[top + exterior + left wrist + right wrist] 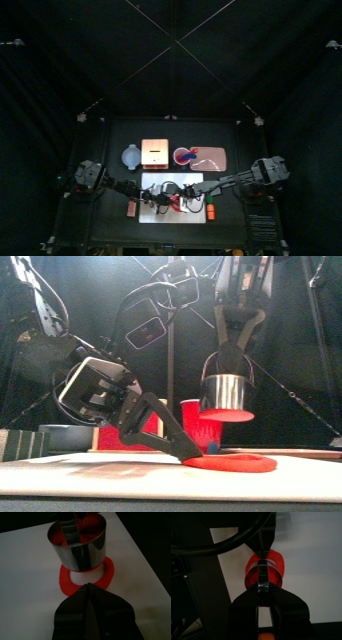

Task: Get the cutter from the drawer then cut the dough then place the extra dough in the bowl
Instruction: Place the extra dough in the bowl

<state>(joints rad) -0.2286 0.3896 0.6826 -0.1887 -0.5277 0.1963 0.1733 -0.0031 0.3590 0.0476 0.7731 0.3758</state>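
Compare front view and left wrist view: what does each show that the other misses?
Front only: the red cup behind, and the open gap between the lifted cutter and the dough ring. Left wrist only: the ring's cut-out hole, with white board showing through. Both: cutter, ring, and the left gripper with fingers closed at the ring's edge.

No text, label, brand, number or sign can be read in any of the four views.
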